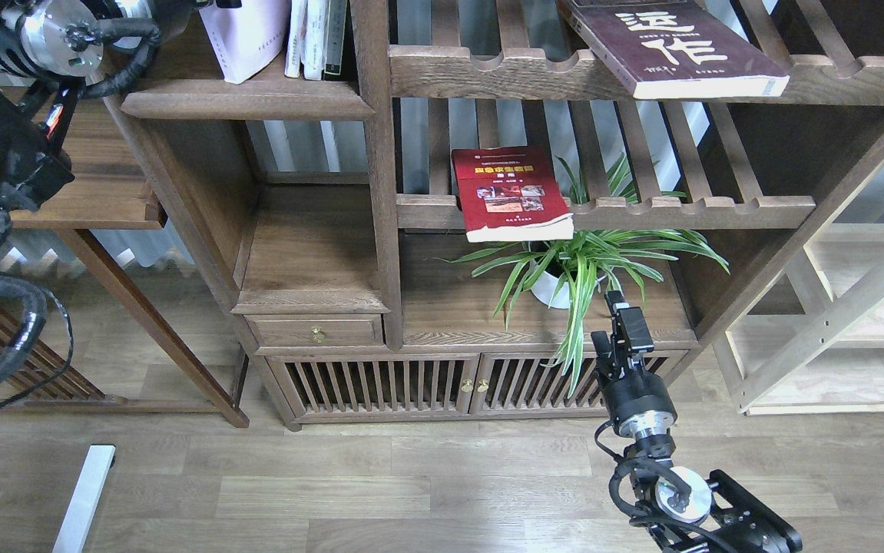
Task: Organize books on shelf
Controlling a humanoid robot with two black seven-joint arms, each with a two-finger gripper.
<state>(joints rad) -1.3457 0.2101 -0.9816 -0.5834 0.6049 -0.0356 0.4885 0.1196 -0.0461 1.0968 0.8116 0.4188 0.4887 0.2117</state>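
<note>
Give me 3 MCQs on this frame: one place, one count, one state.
1. Where does the red book lie?
A. On the floor
B. On the lower slatted rack, above the plant
C. In the drawer

2. How many brass knobs show on the two cabinet doors?
A. One
B. Two
C. Five

3. How does the maroon book rest?
A. Flat, cover up, on the upper slatted rack
B. Upright, spine out, on the shelf
C. Held in the right gripper

Answers:
1 B: it sits on the notched rail, overhanging the leaves.
2 B: a pair of knobs sits where the doors meet.
3 A: its cover with white characters faces up on the slats, and the right gripper is far below it, in front of the cabinet.
</note>
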